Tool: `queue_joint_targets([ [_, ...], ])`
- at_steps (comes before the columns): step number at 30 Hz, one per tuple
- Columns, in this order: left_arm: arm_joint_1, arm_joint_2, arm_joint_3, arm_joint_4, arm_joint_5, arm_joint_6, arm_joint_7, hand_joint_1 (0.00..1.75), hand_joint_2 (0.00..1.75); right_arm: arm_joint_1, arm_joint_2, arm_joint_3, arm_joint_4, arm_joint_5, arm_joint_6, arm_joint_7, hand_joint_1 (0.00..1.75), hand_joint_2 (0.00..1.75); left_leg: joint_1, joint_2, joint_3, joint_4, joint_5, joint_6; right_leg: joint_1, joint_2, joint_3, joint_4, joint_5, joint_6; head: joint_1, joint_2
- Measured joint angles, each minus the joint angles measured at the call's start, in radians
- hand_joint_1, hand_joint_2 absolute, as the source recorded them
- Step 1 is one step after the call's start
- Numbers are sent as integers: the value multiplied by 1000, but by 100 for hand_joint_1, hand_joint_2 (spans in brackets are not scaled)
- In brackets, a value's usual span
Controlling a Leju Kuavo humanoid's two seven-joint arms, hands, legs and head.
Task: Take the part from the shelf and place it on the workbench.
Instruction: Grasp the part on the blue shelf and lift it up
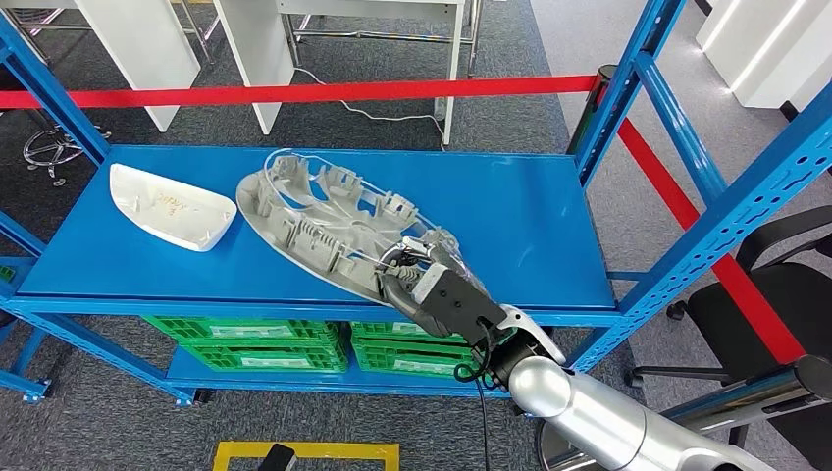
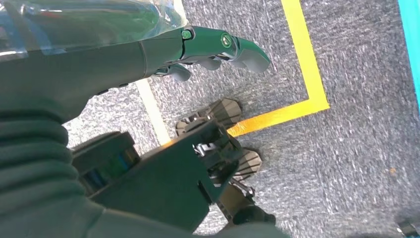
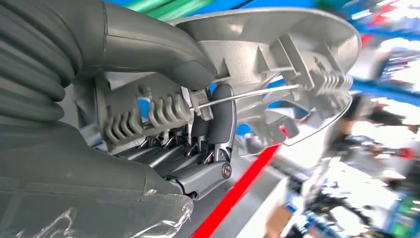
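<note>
Our right hand has its fingers and thumb closed on the near end of the grey part, which is held above the blue shelf. Held so far from its middle, it may droop, twist free, or catch an upright as we lift. Our left hand hangs holding nothing, fingers loosely apart.

Grey part: matt moulded plastic, ribbed, with a thin metal wire. Blue shelf: smooth painted metal. White cover: smooth plastic. Floor carpet: rough grey pile.
</note>
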Motion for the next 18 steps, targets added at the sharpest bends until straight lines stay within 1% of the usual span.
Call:
queue_joint_targets([
  [5, 0, -13, 1, 4, 11, 0, -16, 0, 175, 9, -12, -19, -126, -205, 36, -119, 175, 175, 0, 0, 0, 0, 0, 0, 0, 0, 0, 0, 0, 0, 0, 0],
  [10, 0, -28, 1, 11, 24, 3, -37, 0, 175, 11, -22, -47, -243, -448, 126, -245, 175, 175, 0, 0, 0, 0, 0, 0, 0, 0, 0, 0, 0, 0, 0, 0],
  [14, 2, -39, 1, 17, 29, 5, -46, 0, 175, 21, -25, -69, -320, -540, 186, -303, 175, 175, 0, 0, 0, 0, 0, 0, 0, 0, 0, 0, 0, 0, 0, 0],
  [18, 4, -48, 1, 23, 34, 14, -53, 0, 0, 34, -27, -79, -378, -563, 211, -324, 175, 175, 0, 0, 0, -1, 0, 0, 0, 0, 0, 0, 0, 0, 0, 0],
])
